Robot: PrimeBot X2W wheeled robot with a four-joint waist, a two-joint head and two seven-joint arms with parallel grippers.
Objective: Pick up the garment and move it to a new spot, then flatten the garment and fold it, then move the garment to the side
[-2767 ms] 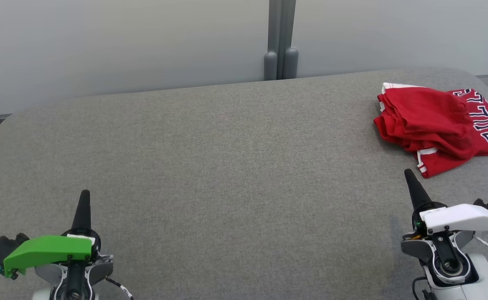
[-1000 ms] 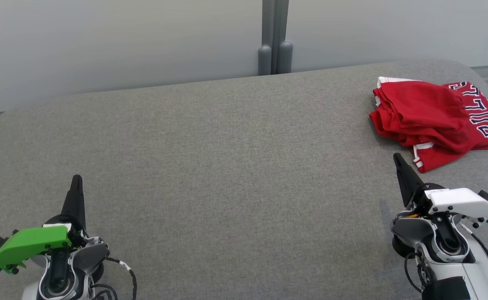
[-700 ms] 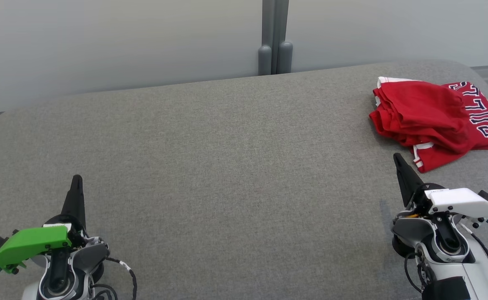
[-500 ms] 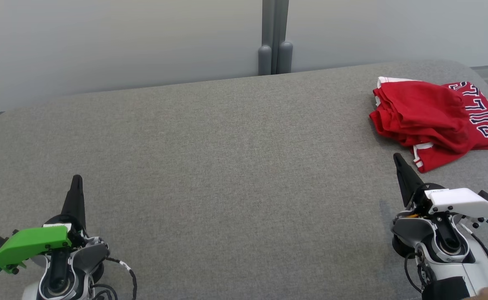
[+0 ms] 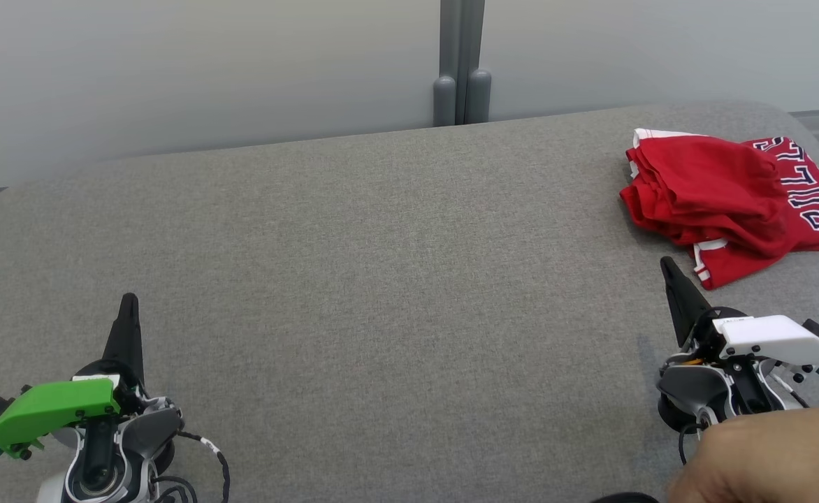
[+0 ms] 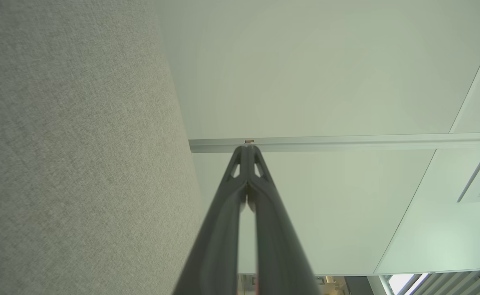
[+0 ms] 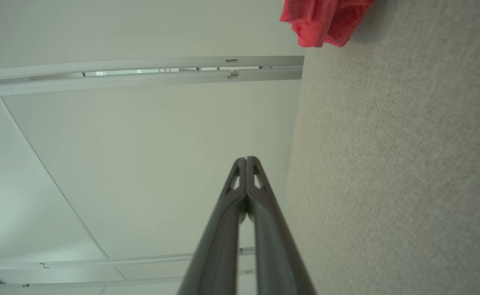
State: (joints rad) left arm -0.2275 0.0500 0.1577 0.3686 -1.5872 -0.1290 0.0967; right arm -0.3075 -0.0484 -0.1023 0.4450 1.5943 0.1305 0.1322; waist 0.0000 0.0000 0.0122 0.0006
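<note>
the red garment lies crumpled at the far right of the grey table, near the right gripper, which is closed and empty, like the left gripper at the near left.

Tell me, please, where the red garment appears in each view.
Head view: red garment, upper right, on the grey table.
Right wrist view: red garment at the top edge, right of centre.
Left wrist view: grey table down the left side.
Shared landmark: the grey table.

garment: red, white trim, lettering seemingly navy | table: grey weave
</note>
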